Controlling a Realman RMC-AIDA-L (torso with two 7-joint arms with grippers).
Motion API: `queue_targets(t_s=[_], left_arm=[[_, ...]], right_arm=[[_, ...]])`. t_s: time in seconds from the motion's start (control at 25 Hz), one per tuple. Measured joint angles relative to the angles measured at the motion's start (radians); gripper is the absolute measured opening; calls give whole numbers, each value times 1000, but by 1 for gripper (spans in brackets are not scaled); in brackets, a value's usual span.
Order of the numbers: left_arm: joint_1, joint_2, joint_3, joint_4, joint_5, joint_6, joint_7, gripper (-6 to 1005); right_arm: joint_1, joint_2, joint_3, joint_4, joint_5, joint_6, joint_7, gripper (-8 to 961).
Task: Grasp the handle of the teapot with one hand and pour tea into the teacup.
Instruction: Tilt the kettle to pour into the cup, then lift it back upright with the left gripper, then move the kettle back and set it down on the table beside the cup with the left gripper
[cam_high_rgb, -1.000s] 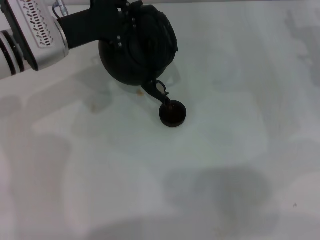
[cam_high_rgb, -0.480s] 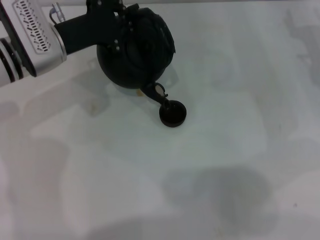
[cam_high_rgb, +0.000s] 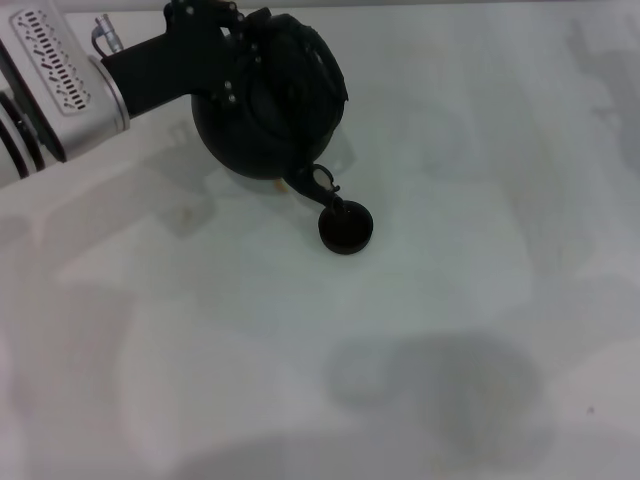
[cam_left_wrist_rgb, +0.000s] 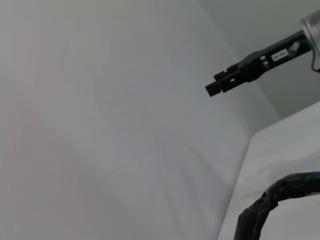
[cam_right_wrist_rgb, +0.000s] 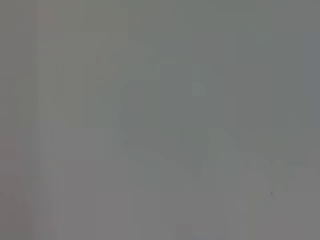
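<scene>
The matte-black teapot hangs tilted over the white table at the far left. Its short spout points down at the rim of the tiny black teacup. My left gripper comes in from the left and is shut on the handle, the arched hoop over the pot's top. In the left wrist view a piece of the wrapped handle shows near the corner. A black gripper on a silver wrist shows far off there; it looks like my right one.
Around the teacup the white table shows only soft grey shadows. A small brownish spot lies left of the cup. The right wrist view is a plain grey surface.
My left arm and the teapot have drifted a little toward the table's near left. The spout has stayed over the teacup, which has not moved.
</scene>
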Motion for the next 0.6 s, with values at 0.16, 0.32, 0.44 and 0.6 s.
queue_targets(t_s=[0.16, 0.32, 0.44, 0.6], left_arm=[[13, 0, -1, 26, -35, 1, 2, 109], [40, 0, 0, 57, -110, 3, 5, 108], [64, 0, -5, 71, -145, 15, 19, 108], [118, -1, -9, 124, -244, 39, 60, 108]], right_arm=[[0, 0, 0, 0, -1, 0, 0, 827], [0, 0, 0, 0, -3, 0, 1, 827], [0, 0, -3, 0, -4, 0, 1, 827], [0, 0, -6, 0, -4, 1, 1, 827]])
